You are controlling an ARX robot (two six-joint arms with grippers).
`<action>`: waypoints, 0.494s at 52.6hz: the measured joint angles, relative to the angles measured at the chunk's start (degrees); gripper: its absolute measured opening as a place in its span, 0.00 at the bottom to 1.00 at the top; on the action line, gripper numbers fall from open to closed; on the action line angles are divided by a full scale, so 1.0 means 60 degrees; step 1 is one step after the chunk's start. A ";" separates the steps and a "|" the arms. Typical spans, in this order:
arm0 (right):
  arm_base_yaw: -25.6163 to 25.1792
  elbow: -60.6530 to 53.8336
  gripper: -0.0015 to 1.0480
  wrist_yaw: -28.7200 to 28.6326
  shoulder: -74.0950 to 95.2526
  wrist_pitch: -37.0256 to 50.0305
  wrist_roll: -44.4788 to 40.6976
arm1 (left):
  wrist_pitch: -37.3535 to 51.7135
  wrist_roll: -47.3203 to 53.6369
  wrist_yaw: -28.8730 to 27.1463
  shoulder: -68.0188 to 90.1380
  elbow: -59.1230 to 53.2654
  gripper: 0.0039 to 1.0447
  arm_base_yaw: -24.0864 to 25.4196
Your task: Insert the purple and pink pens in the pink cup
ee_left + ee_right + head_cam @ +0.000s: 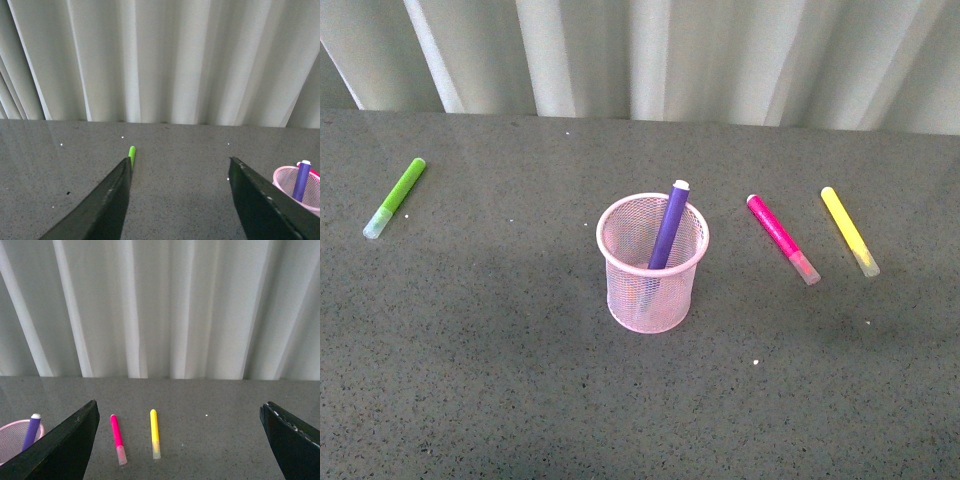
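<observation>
The pink cup (653, 264) stands upright mid-table, a light pink mesh holder. The purple pen (669, 225) leans inside it, its pale end poking above the rim. The pink pen (781, 238) lies flat on the table to the cup's right, pale cap toward me. Neither gripper shows in the front view. My left gripper (180, 165) hangs open over bare table, with the cup (300, 192) and purple pen (302, 180) off to one side. My right gripper (180, 412) is open too, the pink pen (117, 436) lying just inside one finger, the cup (20, 440) just outside it.
A lime-green marker (396, 197) lies at the table's left, also seen by the left finger (131, 154). A yellow marker (849, 231) rests right of the pink pen, parallel to it (155, 437). Pale curtains (650, 55) close off the far table edge.
</observation>
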 joint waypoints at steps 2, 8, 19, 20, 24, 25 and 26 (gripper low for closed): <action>0.0230 0.0237 0.93 0.0455 0.0259 -0.0572 0.0415 | 0.0000 0.0000 0.0004 0.0000 0.0000 0.64 0.0000; 0.1140 0.1239 0.93 0.1235 0.1497 -0.1228 0.1708 | 0.0000 0.0000 -0.0004 0.0000 0.0000 0.81 0.0000; 0.1461 0.3497 0.93 0.1829 0.2561 -0.0561 0.1592 | 0.0000 0.0022 -0.0004 0.0000 0.0000 0.94 0.0000; 0.1461 0.3577 0.93 0.1854 0.2634 -0.0459 0.1512 | 0.0000 0.0025 -0.0004 0.0000 0.0004 0.94 0.0000; 0.1213 0.4160 0.93 0.1534 0.3657 0.0590 0.1016 | 0.0000 0.0025 -0.0004 0.0000 0.0000 0.94 0.0000; 0.1096 0.4335 0.93 0.1512 0.4113 0.0958 0.0849 | 0.0000 0.0025 0.0000 0.0000 0.0004 0.94 0.0000; 0.0984 0.4517 0.93 0.1548 0.4615 0.1344 0.0718 | 0.0000 0.0025 0.0004 0.0000 0.0004 0.94 -0.0004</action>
